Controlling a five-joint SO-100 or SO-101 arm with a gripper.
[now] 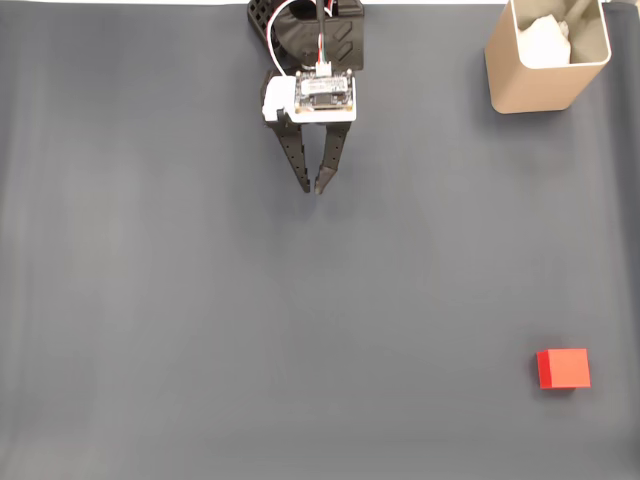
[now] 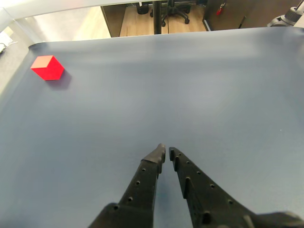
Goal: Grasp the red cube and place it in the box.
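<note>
The red cube (image 1: 563,368) rests on the grey mat at the lower right of the fixed view; the wrist view has the red cube (image 2: 47,67) at its upper left. The tan box (image 1: 546,55) stands at the top right of the fixed view, with something white and crumpled inside. My gripper (image 1: 311,187) hangs at the top centre of the fixed view, far from both cube and box. Its black fingertips nearly touch, with nothing between them; the wrist view confirms the gripper (image 2: 166,152) is shut and empty above bare mat.
The dark grey mat (image 1: 200,330) covers the whole table. Beyond the mat's far edge in the wrist view lie a wooden floor and an office chair base (image 2: 168,9).
</note>
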